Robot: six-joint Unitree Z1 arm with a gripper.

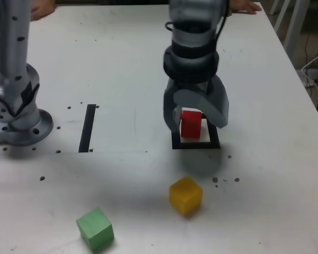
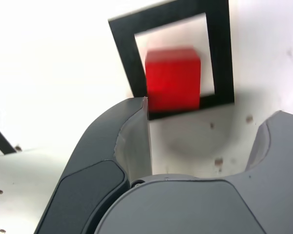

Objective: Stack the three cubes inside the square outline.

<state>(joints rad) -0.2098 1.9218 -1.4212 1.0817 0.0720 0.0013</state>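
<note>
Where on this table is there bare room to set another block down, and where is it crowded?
Bare: the far tabletop beyond the black strip, and the exterior view's right of the square outline. Crowded: the outline, where the open gripper hovers above the red cube, and near the yellow cube and green cube.

Exterior view: high, front-on, facing the square outline [image 1: 196, 143] mid-table. Wrist view: close above it, looking down. Both share the outline.

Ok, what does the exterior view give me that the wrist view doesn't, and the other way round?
Only the exterior view shows the yellow cube and green cube lying loose in front of the outline, the arm's base and the whole black strip. Only the wrist view shows clear table between the open fingers. Both show the red cube inside the square outline, with the gripper open above it.
</note>
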